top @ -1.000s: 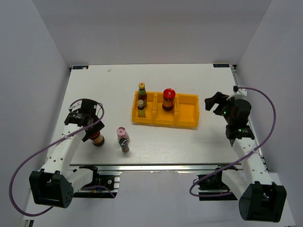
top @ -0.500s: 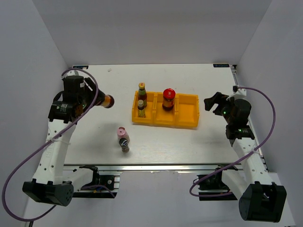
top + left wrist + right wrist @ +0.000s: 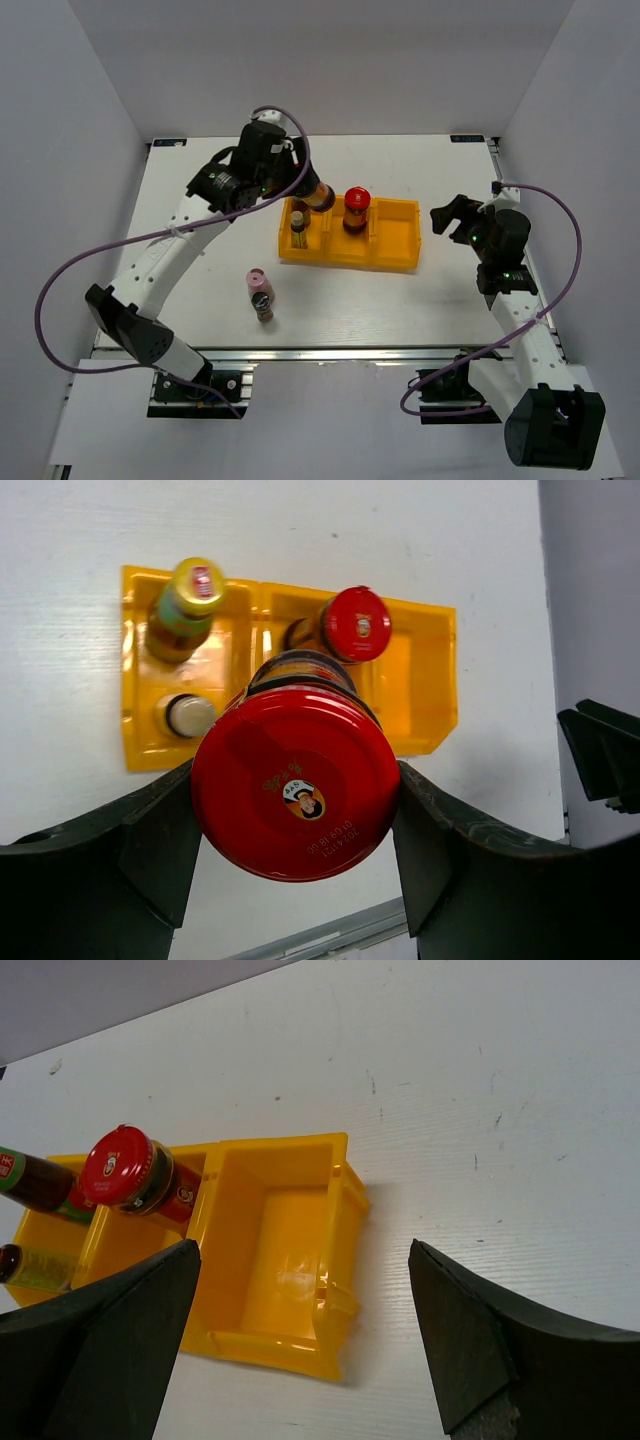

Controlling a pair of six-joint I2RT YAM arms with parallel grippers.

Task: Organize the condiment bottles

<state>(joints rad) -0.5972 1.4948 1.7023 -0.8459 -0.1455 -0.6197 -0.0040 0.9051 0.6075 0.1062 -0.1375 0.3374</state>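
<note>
Set toward the far middle of the table (image 3: 400, 310): tray (image 3: 398, 264), three compartments side by side. In the left compartment, far slim bottle (image 3: 185, 605) behind near slim bottle (image 3: 188, 715). In the middle compartment, squat bottle (image 3: 356, 208), upright. Above the wall between those two compartments, second squat bottle (image 3: 295, 770), clamped in the left gripper (image 3: 295, 845). On the table, near and left of the tray, two small bottles, upright. Right of the tray, apart from it, right gripper (image 3: 447, 218), spread wide.

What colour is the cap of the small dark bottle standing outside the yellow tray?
Black; the small dark bottle shows best in the top external view.
</note>
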